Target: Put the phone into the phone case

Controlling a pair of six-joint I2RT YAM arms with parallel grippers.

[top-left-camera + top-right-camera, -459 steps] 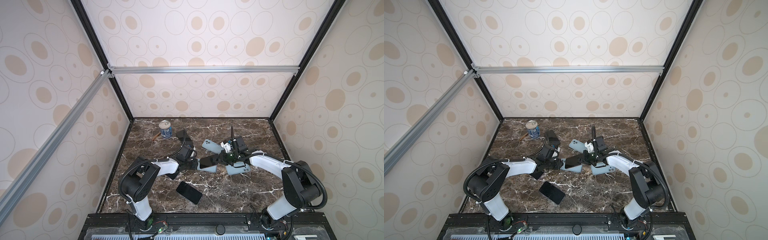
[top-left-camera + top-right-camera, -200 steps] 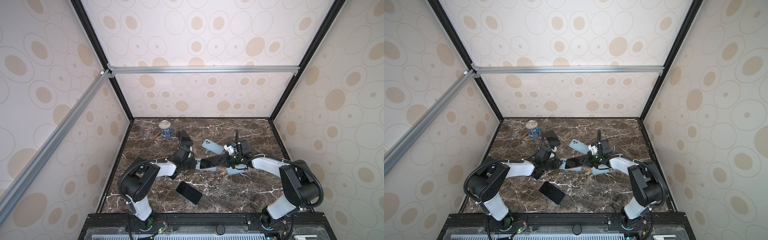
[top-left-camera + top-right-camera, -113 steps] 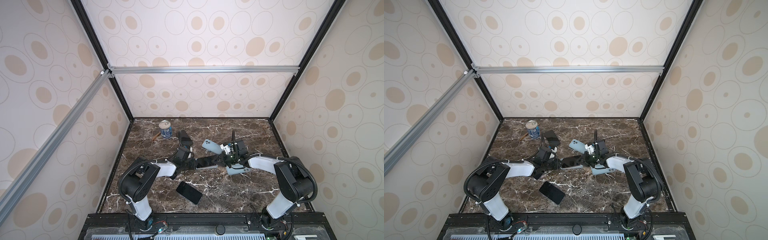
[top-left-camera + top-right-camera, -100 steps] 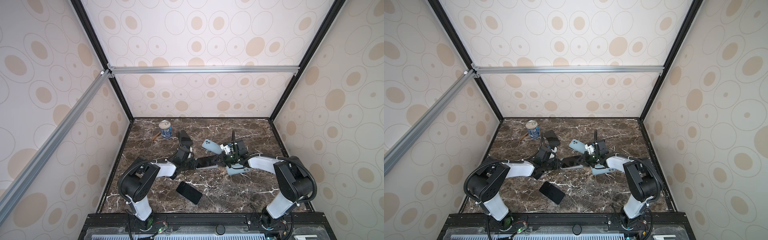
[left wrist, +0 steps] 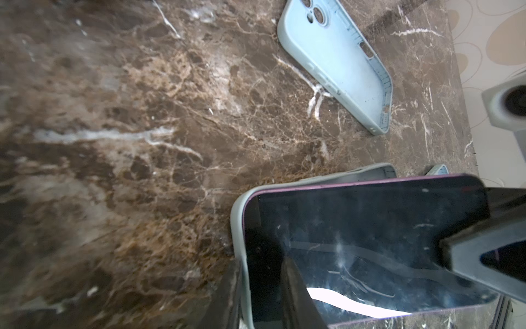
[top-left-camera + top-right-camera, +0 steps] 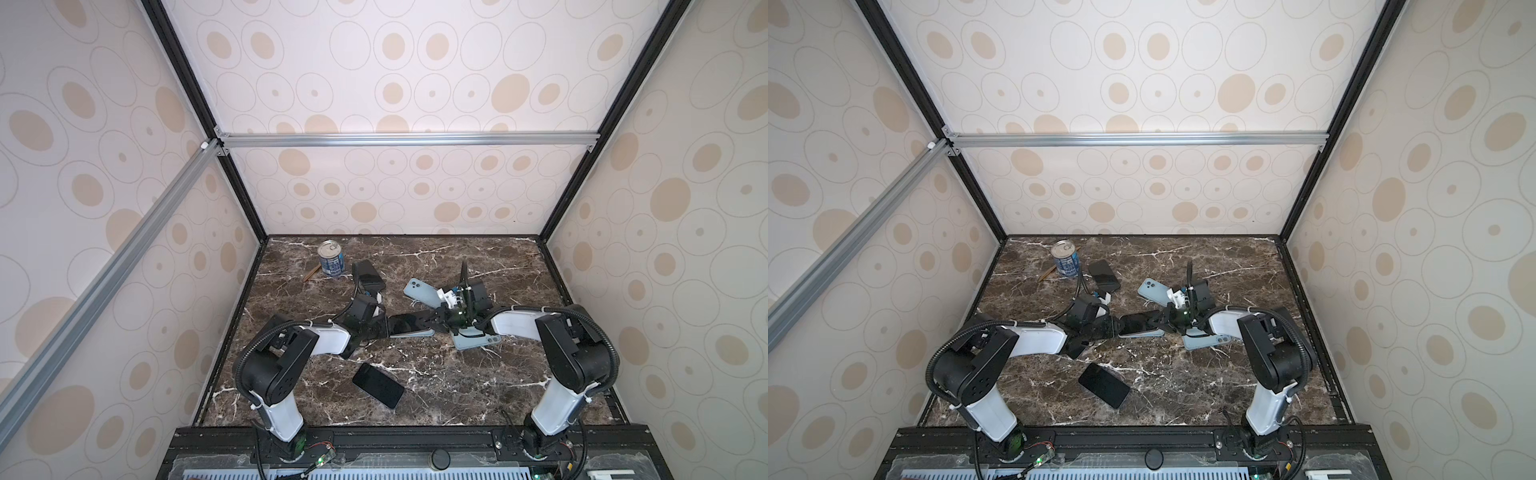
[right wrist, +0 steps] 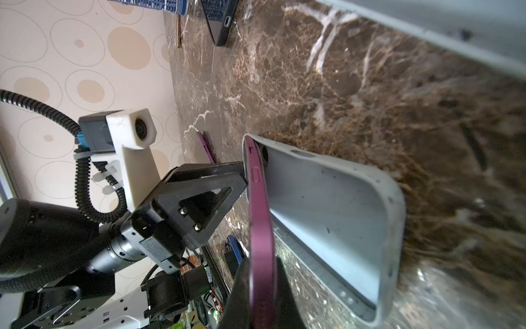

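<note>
White-shelled arms, black joints, ribbed black cables, white wrist cameras

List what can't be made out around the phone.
One corner of the phone's end in the case: the left fingers cover that end in both top views; the left wrist view's edge cuts that corner off.
Spare case: partly under the right arm in both top views.
Can label: too small in both top views.

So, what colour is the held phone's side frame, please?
Magenta; the phone shows best in right wrist view.
</note>
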